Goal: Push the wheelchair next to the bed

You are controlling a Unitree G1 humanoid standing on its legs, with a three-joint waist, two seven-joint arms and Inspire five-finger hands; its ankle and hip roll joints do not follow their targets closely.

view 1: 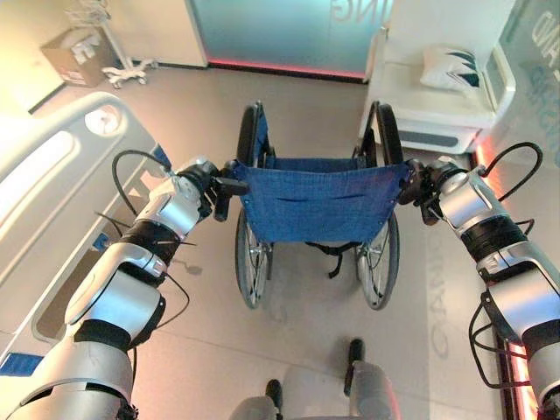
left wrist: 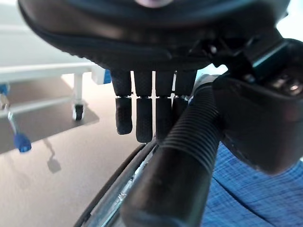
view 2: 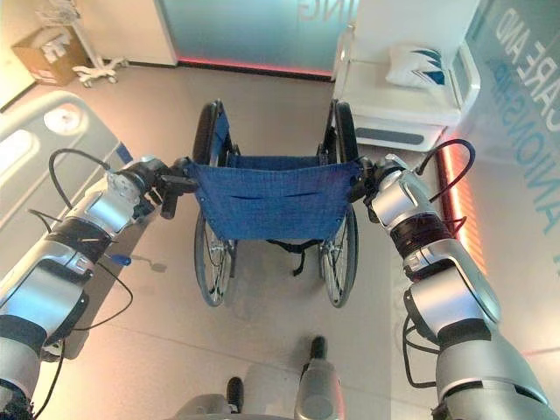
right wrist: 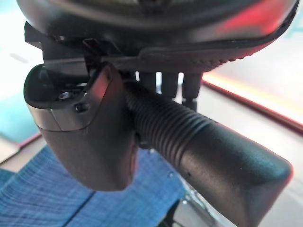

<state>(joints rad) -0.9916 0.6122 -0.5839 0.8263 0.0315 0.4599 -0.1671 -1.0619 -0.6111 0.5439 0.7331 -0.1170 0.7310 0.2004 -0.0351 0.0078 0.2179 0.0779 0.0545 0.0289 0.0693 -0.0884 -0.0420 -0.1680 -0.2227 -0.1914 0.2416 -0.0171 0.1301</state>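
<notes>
The wheelchair (view 1: pixel 315 201) stands in front of me, seen from behind, with a blue cloth back and large black wheels. My left hand (view 1: pixel 203 184) is at its left push handle (left wrist: pixel 180 161); the ribbed grip lies between the thumb and the fingers (left wrist: pixel 142 118), which curl down behind it. My right hand (view 1: pixel 418 184) holds the right push handle (right wrist: pixel 199 151), with its thumb (right wrist: pixel 90 142) over the grip and the fingers behind it. The bed (view 1: pixel 52 175), white with a side rail, runs along the left, close to my left arm.
A white armchair (view 1: pixel 429 105) with a pillow stands just beyond the wheelchair's right wheel. A frosted glass wall (view 1: pixel 280 31) closes the far side. A cardboard box (view 1: pixel 74 54) and a white wheeled stand (view 1: pixel 122 70) sit at the far left. Open floor lies ahead.
</notes>
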